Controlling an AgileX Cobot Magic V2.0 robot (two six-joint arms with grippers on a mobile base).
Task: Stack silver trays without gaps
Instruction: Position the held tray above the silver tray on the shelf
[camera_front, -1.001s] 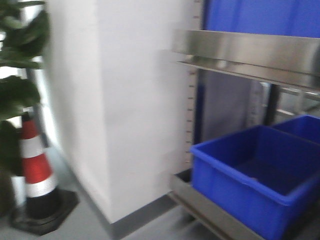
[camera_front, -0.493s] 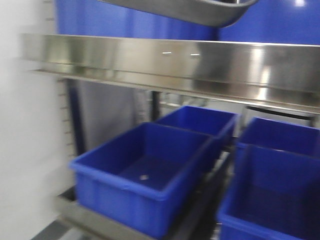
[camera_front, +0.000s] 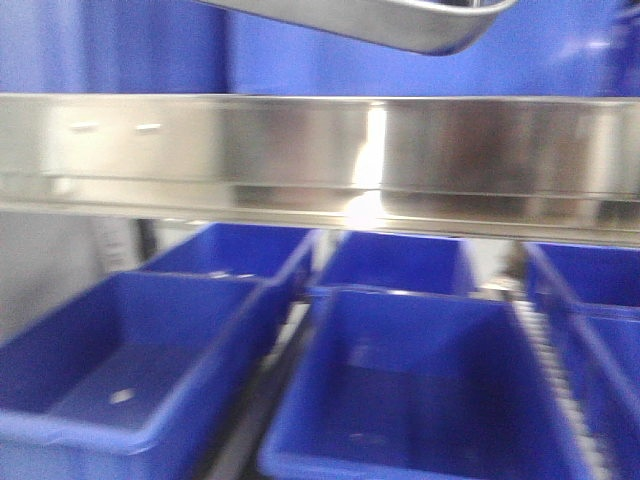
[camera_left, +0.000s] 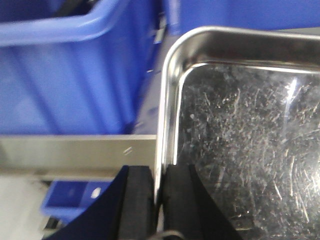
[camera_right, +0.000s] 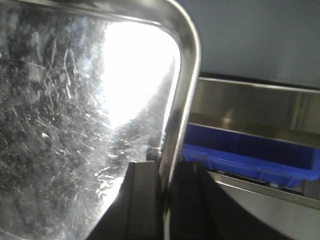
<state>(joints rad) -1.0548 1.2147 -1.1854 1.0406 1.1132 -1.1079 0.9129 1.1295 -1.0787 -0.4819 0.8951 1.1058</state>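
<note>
A silver tray hangs in the air at the top of the front view; only its underside and one rounded corner show. In the left wrist view the tray's scratched floor fills the right side, and my left gripper is shut on its left rim, one black finger inside and one outside. In the right wrist view the same tray fills the left side, glaring with reflected light, and my right gripper is shut on its right rim. No other tray shows.
A long shiny steel shelf rail crosses the front view below the tray. Under it stand several open blue plastic bins in rows. A blue bin is close on the left side, another sits beyond the right gripper.
The front view has swung right: the white wall, cone and plant went out of sight, and the rail and bins now fill the frame. The tray stays at the top of the view.
</note>
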